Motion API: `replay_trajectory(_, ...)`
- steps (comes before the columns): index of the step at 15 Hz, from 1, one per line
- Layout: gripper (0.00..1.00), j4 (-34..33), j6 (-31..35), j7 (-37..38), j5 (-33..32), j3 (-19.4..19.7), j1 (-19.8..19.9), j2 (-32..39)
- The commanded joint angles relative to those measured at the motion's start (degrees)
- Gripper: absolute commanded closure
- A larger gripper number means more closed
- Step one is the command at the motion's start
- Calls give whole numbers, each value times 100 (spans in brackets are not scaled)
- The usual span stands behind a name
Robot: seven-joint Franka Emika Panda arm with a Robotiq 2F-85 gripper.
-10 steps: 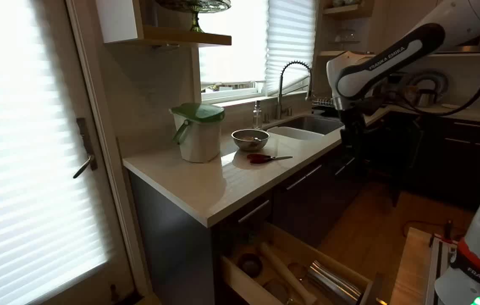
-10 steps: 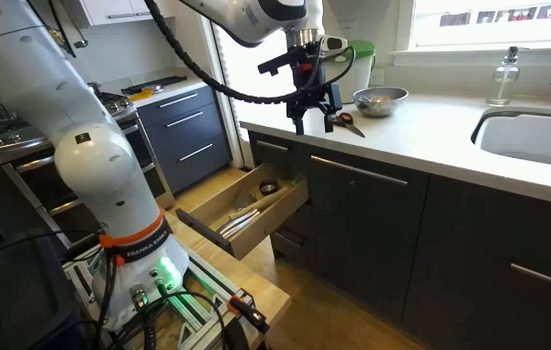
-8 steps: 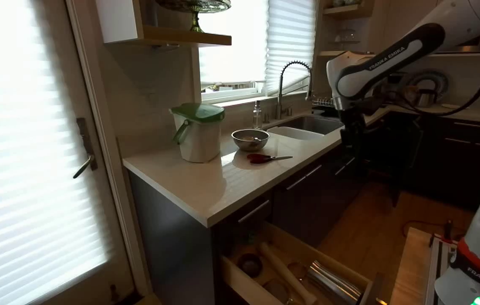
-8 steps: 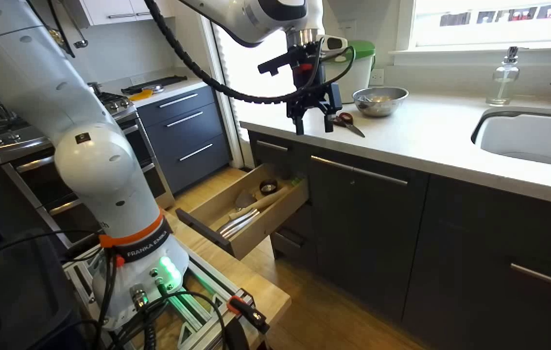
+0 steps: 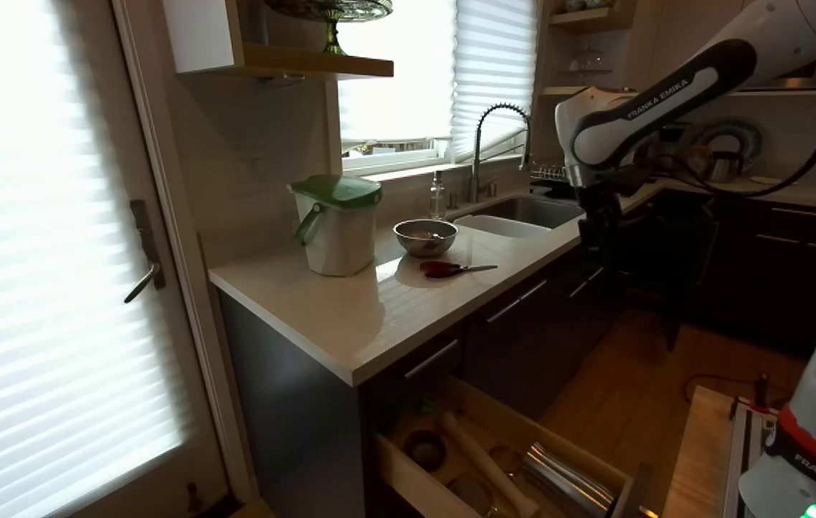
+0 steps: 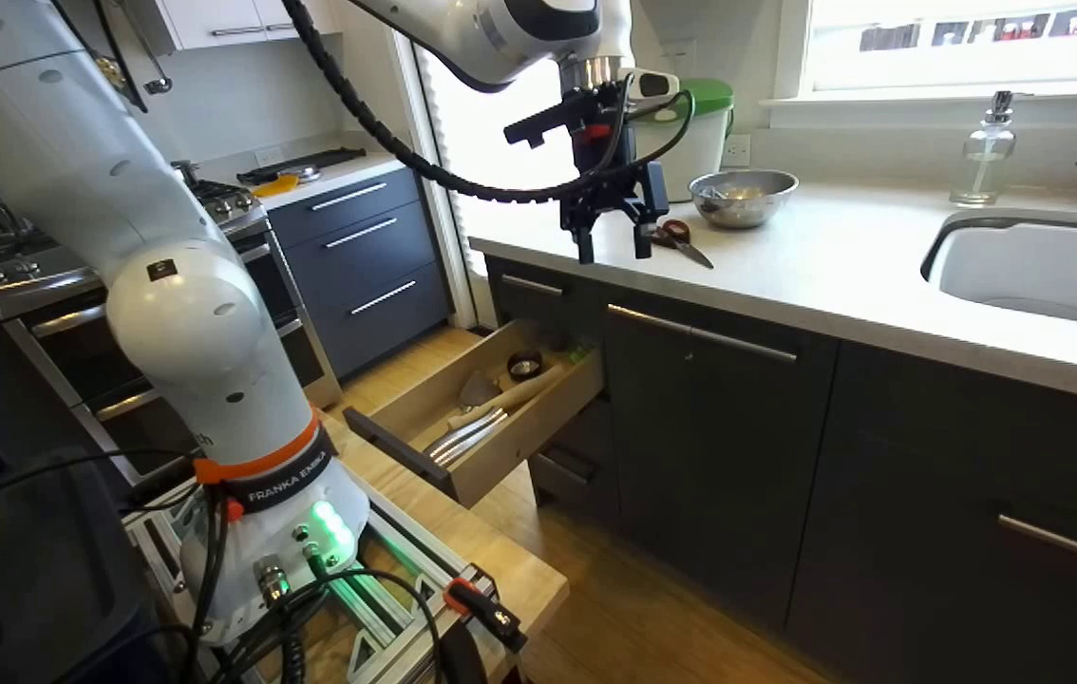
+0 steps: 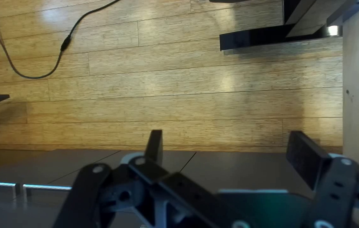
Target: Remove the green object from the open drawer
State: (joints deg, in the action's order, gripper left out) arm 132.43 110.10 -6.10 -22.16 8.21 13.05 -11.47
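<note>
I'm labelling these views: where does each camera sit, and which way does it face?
An exterior view: apparently near the door, facing along the counter; arm and part of the base show.
An exterior view: near the base, facing the drawer; base, arm and open gripper show.
Wrist view: on the wrist, facing down at the floor; fingers show.
Both exterior views share drawer, bowl and scissors.

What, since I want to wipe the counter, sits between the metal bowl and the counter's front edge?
Red-handled scissors lie between the metal bowl and the counter's front edge; both exterior views show them.
</note>
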Motion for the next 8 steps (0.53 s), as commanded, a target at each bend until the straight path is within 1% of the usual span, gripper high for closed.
replay_trajectory(1,0,86,113,-235,228,74,-192,28)
replay_trajectory(3,0,323,316,-551,530,38,-361,16)
replay_trajectory(8,0,1084,825,-1536,1690,-25,-822,-29)
